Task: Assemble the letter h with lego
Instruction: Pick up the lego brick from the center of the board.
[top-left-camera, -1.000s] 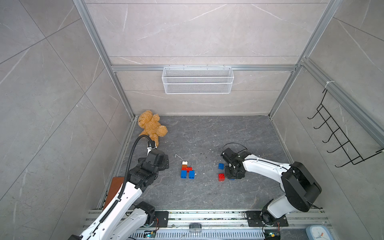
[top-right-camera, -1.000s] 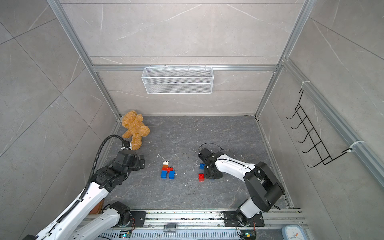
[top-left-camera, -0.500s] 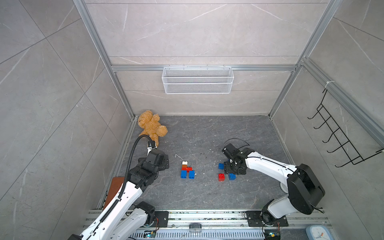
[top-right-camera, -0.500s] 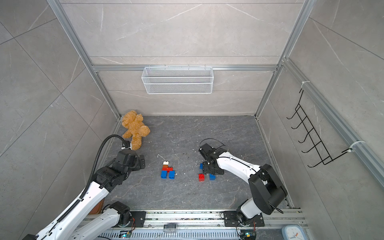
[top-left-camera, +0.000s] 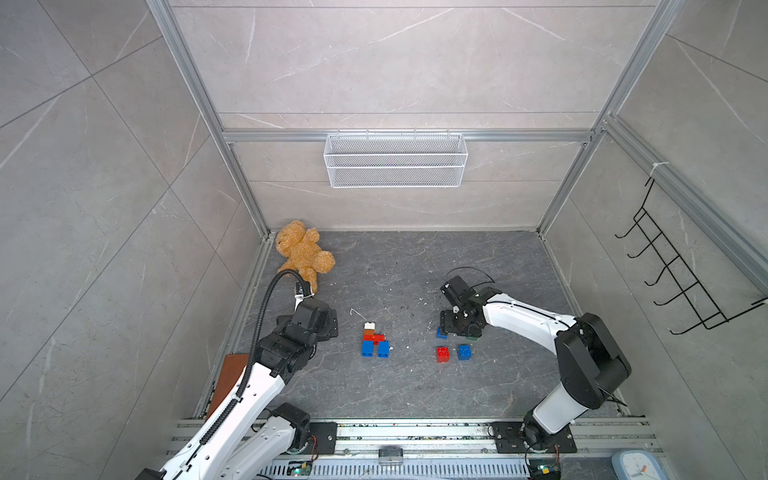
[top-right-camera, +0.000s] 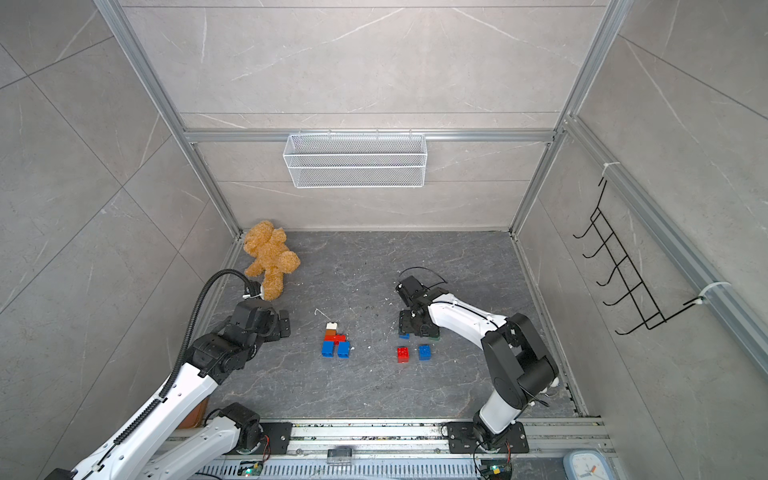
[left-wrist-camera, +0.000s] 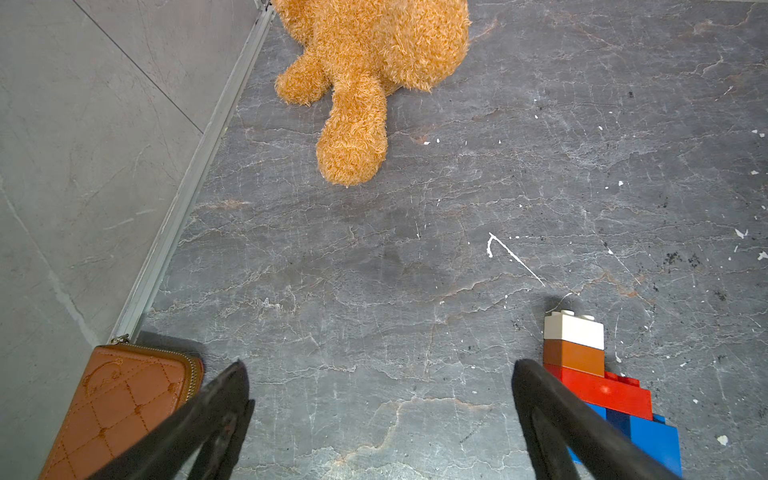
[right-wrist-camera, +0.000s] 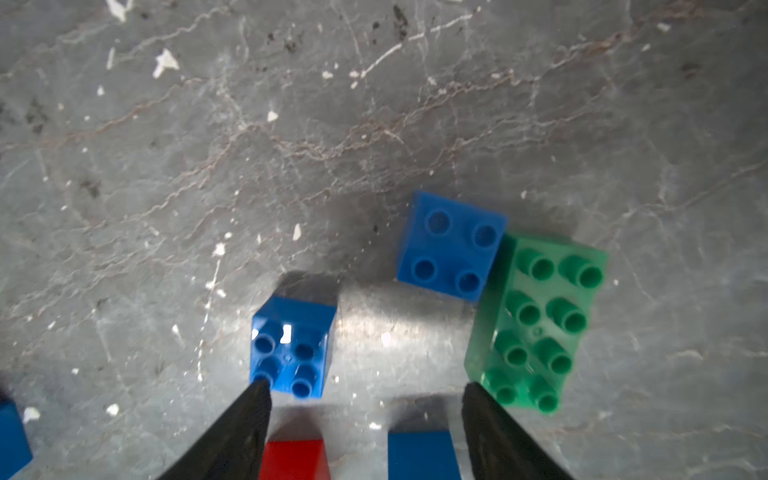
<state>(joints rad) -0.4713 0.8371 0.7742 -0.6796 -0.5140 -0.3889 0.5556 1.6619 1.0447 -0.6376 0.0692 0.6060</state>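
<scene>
On the grey stone-patterned tabletop (top-left-camera: 415, 386), a small lego build lies flat near the middle: a white square studded brick (top-left-camera: 369, 326) at its far end, a brown square brick (top-left-camera: 368, 332) touching it, then a longer red brick (top-left-camera: 376, 338), and two blue square bricks (top-left-camera: 367, 348) (top-left-camera: 384, 349) side by side at the near end. The left gripper (left-wrist-camera: 378, 374) hovers just to the left of this build with its jaws spread wide and only bare tabletop between them; one black finger (left-wrist-camera: 552, 399) crosses in front of the red and blue parts of the build in the left wrist view. The right gripper (right-wrist-camera: 365, 390) hangs low over loose pieces on the right, its jaws parted and holding nothing. One fingertip (right-wrist-camera: 259, 395) overlaps a corner of a loose blue square brick (right-wrist-camera: 291, 345); whether it touches is unclear. Beyond lie another blue square brick (right-wrist-camera: 451, 245) and, touching it, a long translucent green brick (right-wrist-camera: 536, 324). Nearer the robot, a loose red square brick (top-left-camera: 442, 354) and a blue square brick (top-left-camera: 464, 351) sit close together, apart from the rest. A tan plush teddy bear (top-left-camera: 303, 253) lies in the far left corner, and a brown quilted zip wallet (left-wrist-camera: 120, 399) lies by the left wall.
</scene>
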